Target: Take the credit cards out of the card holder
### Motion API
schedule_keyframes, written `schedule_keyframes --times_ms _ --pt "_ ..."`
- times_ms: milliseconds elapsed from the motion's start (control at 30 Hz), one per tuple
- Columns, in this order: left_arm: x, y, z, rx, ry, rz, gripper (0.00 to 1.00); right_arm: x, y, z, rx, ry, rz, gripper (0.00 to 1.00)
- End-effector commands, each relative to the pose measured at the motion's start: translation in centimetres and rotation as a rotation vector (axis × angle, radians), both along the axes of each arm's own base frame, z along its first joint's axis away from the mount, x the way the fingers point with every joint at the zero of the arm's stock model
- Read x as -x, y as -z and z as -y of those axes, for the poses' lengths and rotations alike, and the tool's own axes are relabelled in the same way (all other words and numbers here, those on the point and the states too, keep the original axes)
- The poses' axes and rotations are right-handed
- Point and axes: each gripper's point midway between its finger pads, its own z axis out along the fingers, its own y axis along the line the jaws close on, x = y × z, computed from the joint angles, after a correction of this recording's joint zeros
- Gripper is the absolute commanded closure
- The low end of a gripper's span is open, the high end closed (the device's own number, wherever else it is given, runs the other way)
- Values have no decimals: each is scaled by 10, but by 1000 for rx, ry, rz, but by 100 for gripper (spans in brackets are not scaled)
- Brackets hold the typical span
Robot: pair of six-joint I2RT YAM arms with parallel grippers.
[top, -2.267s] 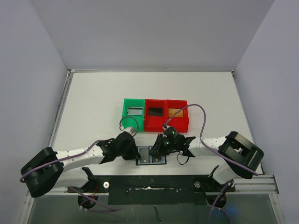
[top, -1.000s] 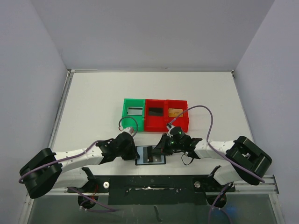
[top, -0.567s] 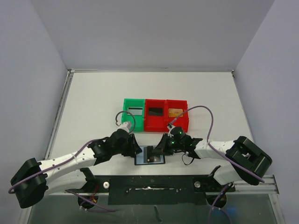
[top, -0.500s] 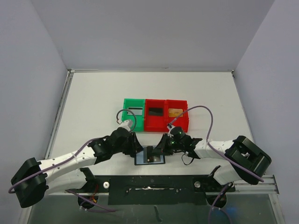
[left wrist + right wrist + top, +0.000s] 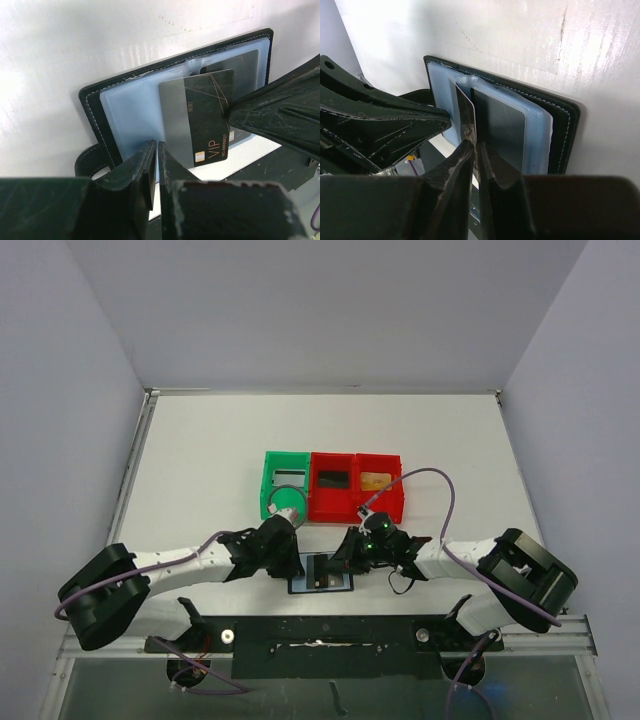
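Right gripper (image 5: 474,146) pinched the black card (image 5: 205,117), judged stiff and slick; hold its free edge. Left gripper (image 5: 155,150) was nearly closed at card holder (image 5: 130,115).

Open card holder (image 5: 125,112), black card (image 5: 202,120) sticking out of its pocket.
The card holder is lying open on the white table (image 5: 100,40), blue-grey pockets facing up, closure tab (image 5: 87,161) hanging off its near-left corner. The right gripper (image 5: 227,112) is reaching in from the holder's right side, tips meeting the card's right edge. The left gripper (image 5: 156,147) is sitting at the holder's left side, fingers almost together; grip on the pocket unclear.
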Motion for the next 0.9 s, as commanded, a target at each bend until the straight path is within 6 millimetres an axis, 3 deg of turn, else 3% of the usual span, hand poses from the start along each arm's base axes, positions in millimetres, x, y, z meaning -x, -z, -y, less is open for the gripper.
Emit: schedule_keyframes --times_ms 0,267,500,733,867 --pt "-5 -2 0 -36 30 27 94 -6 -10 -6 -52 7 24 86" --pt "2 19 -11 -92 0 -22 99 -4 -6 -6 -55 14 8 75" --pt "10 31 -27 -165 -18 -64 100 -4 13 8 78 55 -11 69" --pt "12 34 -24 -141 -15 -71 100 -2 2 -18 27 -28 18 70" --pt "12 34 -24 -138 -19 -72 100 -4 -2 -23 -1 -33 28 78"
